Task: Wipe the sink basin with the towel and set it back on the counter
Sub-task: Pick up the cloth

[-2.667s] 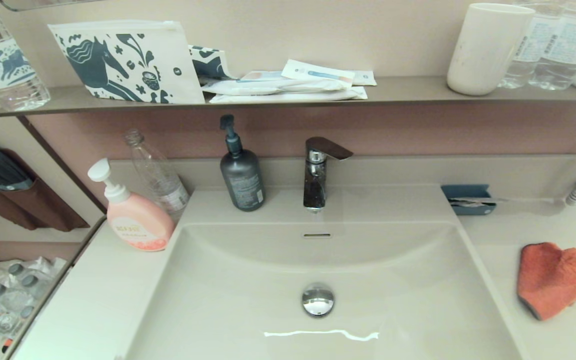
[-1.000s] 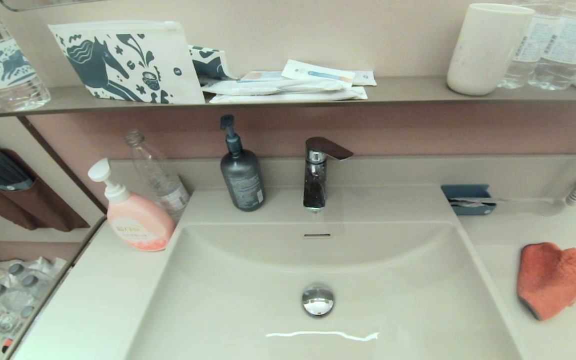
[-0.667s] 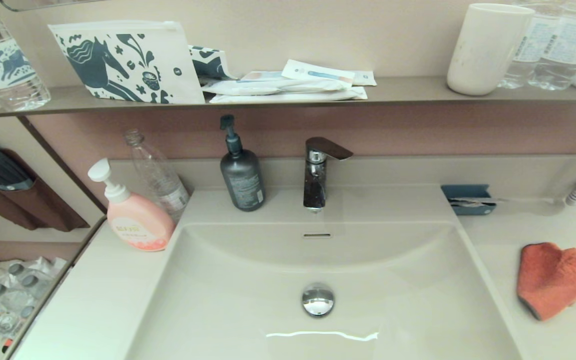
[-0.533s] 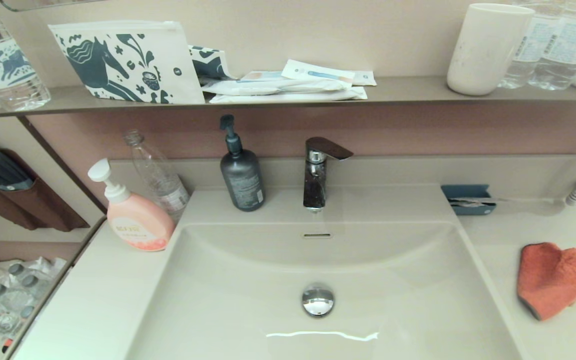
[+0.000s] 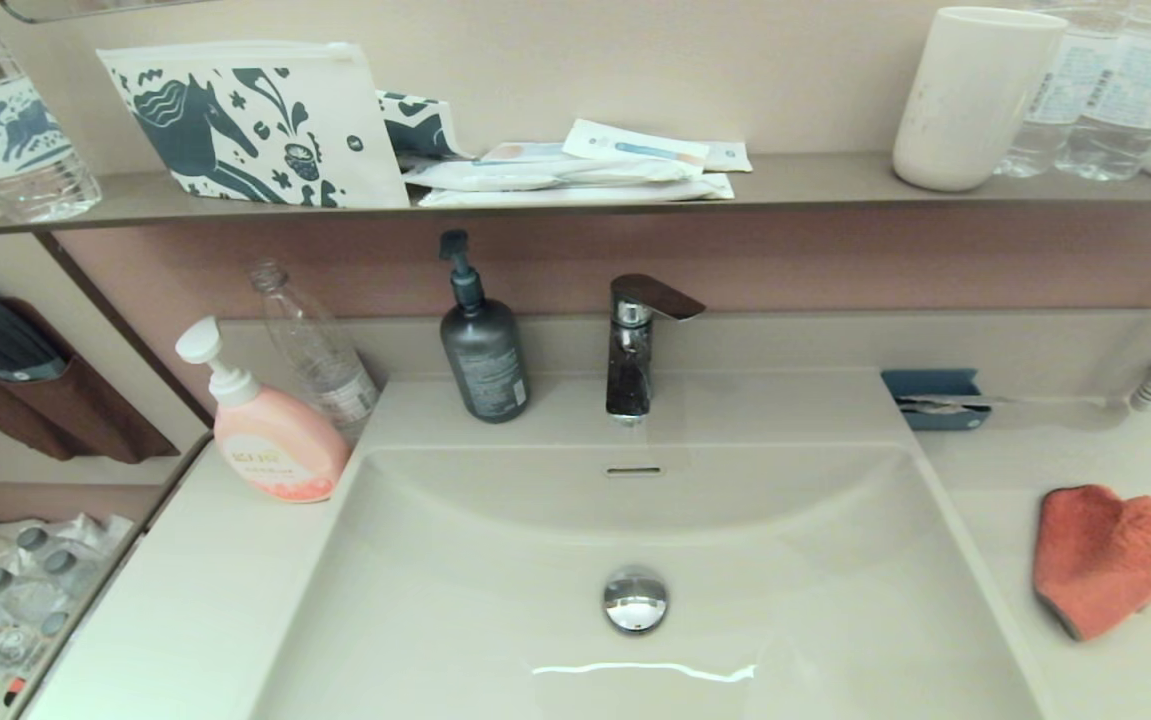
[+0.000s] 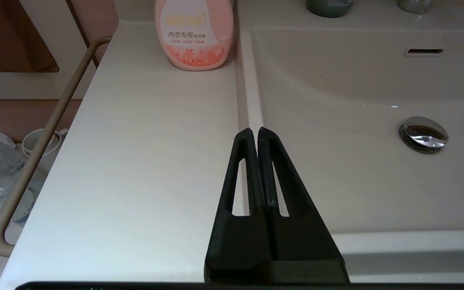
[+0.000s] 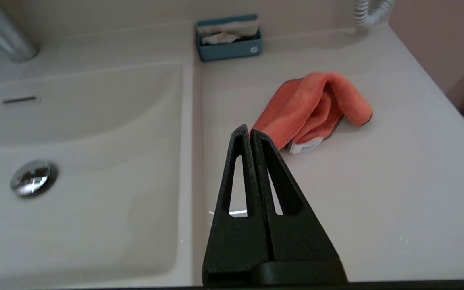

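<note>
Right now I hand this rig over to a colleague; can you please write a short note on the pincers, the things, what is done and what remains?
Left pincer: shut, empty, above the counter's left side by the basin rim.
Right pincer: shut, empty, above the counter's right side, near the towel but not gripping it.
Towel: bunched on the counter, right of the sink basin.
Done: nothing visible; the towel is not picked up.
Left: open the right pincer, grasp the towel, wipe the basin, return the towel to the counter.

Cut off and out of sight

Neither arm shows in the head view. The sink basin point(image 5: 495, 600) runs off the near edge; the towel point(image 5: 1110, 555) meets the right edge; water bottles point(image 5: 1085, 90) are cropped.
</note>
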